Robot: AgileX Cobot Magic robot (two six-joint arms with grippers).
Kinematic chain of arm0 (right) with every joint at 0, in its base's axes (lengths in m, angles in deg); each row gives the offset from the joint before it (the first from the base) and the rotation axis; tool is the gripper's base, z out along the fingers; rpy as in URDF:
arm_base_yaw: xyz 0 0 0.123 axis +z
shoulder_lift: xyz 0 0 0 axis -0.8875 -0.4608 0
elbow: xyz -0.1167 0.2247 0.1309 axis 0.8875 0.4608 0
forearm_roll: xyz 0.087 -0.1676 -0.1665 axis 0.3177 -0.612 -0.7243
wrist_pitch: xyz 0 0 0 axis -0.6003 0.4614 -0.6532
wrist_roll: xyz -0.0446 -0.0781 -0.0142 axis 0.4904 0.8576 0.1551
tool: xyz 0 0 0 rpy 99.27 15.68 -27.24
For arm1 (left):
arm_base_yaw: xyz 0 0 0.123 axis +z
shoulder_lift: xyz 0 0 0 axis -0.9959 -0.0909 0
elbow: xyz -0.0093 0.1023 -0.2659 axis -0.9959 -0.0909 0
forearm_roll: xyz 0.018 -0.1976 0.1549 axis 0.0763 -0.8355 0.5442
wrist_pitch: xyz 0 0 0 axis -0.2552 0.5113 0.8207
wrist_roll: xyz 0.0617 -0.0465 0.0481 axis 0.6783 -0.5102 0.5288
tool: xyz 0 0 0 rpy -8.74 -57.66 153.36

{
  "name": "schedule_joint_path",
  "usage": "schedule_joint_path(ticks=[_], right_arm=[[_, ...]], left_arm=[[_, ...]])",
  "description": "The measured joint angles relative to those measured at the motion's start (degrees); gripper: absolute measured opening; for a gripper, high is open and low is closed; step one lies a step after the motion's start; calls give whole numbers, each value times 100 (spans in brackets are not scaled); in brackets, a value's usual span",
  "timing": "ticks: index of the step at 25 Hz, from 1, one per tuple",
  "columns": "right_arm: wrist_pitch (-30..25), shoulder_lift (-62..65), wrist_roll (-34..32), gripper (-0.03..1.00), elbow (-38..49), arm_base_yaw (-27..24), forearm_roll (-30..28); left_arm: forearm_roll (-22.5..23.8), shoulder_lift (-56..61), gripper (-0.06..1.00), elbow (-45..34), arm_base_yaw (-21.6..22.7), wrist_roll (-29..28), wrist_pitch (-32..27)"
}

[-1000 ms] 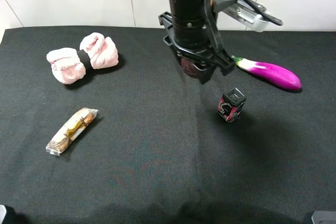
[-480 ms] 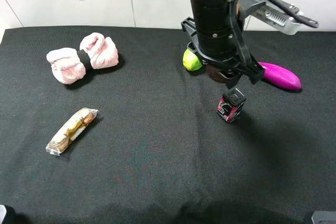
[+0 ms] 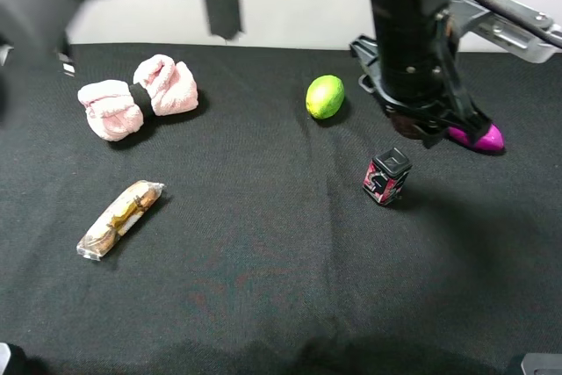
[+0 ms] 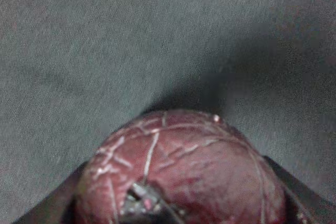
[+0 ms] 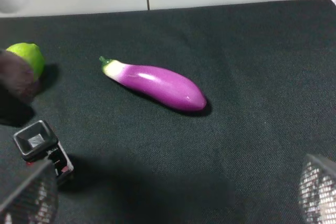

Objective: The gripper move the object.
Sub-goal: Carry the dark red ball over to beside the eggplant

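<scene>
Overhead, the left gripper [image 3: 428,126] has reached across to the right side of the black cloth [image 3: 263,287], and what sits between its jaws cannot be made out from this height. A small black-and-red box [image 3: 386,176] stands on the cloth just in front of the jaws, and a purple eggplant [image 3: 479,138] lies behind them, partly hidden. A green lime [image 3: 324,97] rests well off to one side of them, and two pink cloth bundles [image 3: 138,97] and a wrapped snack [image 3: 120,218] lie far from them. Seen by the left wrist camera, the maroon ball [image 4: 184,171] fills the space between the jaws. It is round and dark red, its skin is crossed by pale, thin lines, and a small stem stub shows on it. The dark fingers [image 4: 307,195] press in on either side, pinching it above the cloth, where its shadow falls. From the right wrist camera, the right gripper [image 5: 170,195] has its jaws spread wide, with blurred mesh-like pads [image 5: 29,195] at each edge. The eggplant lies ahead of them, and the box stands just beside one pad.
</scene>
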Motion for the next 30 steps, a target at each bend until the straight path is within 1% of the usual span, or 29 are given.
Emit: schedule_joint_path(ticks=[4,8,18,26,30], right_arm=[[0,0,0,69,0,0,0],[0,0,0,69,0,0,0],[0,0,0,69,0,0,0],[0,0,0,69,0,0,4],[0,0,0,69,0,0,6]], left_arm=[[-4,-402,58,547,-83,5,-46],[-4,-676,58,820,-152,48,-12],[-46,-1082,58,850,-200,198,380],[-215,-1417,58,850,-200,431,671],[-226,-1490,58,850,-200,488,819]])
